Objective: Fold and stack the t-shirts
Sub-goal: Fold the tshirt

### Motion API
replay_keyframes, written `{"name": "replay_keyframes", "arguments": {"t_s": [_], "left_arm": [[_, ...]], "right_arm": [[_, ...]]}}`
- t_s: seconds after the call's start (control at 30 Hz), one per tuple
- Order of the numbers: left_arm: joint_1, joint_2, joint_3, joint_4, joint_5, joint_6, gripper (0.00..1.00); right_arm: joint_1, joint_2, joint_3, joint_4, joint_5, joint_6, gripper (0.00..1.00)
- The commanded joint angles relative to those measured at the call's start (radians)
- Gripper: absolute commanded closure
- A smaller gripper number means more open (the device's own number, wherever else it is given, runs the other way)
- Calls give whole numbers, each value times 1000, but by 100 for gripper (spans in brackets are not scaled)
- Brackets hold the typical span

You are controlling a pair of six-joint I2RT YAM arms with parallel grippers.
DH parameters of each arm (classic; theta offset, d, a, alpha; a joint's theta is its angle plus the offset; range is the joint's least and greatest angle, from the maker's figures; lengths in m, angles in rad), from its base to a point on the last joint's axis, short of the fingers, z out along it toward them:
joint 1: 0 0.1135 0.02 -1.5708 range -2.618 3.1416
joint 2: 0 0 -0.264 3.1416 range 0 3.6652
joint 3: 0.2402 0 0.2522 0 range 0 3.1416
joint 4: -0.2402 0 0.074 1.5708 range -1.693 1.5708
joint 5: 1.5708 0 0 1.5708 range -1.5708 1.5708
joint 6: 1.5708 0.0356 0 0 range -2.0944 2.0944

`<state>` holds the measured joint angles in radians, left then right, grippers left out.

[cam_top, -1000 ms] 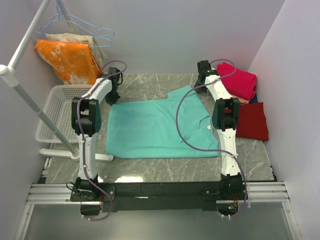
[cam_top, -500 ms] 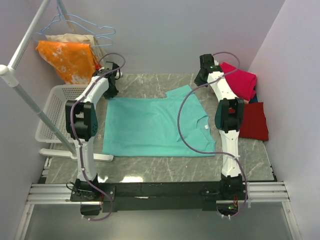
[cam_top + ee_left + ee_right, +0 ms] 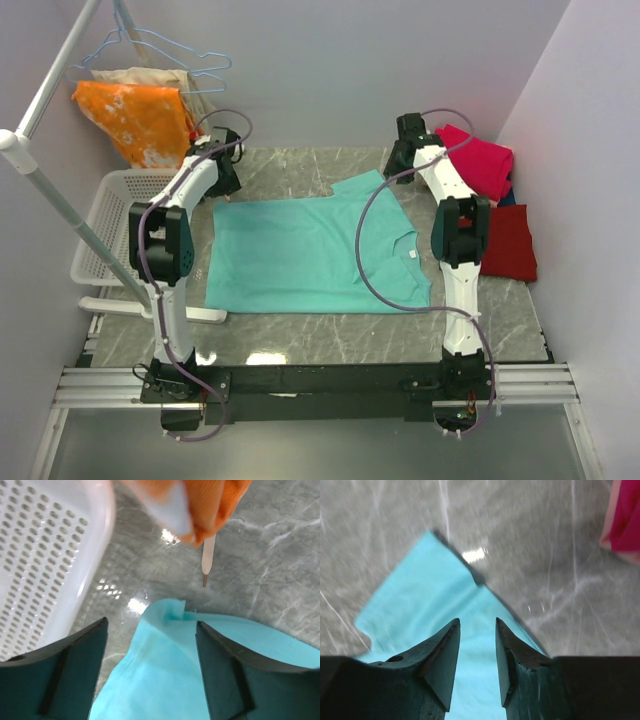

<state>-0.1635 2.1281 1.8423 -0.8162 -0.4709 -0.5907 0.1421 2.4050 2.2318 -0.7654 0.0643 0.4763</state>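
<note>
- Teal shirt (image 3: 310,255) lies flat mid-worktop (image 3: 290,168), one sleeve toward the far edge.
- Left pincer (image 3: 150,627) and right pincer (image 3: 477,625): both apart, empty, over its far edge.
- Risk: gripping one layer only could bunch the fold.

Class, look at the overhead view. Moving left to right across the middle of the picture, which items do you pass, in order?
White basket → teal t-shirt → dark red t-shirt
</note>
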Motion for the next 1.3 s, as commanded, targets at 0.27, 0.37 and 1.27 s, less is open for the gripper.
{"name": "replay_keyframes", "arguments": {"t_s": [0.27, 0.37, 1.27], "left_arm": [[-85, -246, -155, 69, -57, 2, 10], [-106, -301, -227, 92, -28, -4, 7], [-148, -301, -347, 88, 46, -34, 1]], "right_arm": [[129, -331, -323, -126, -4, -128, 51], [139, -418, -472, -71, -61, -123, 49], [200, -457, -831, -166, 25, -81, 49]]}}
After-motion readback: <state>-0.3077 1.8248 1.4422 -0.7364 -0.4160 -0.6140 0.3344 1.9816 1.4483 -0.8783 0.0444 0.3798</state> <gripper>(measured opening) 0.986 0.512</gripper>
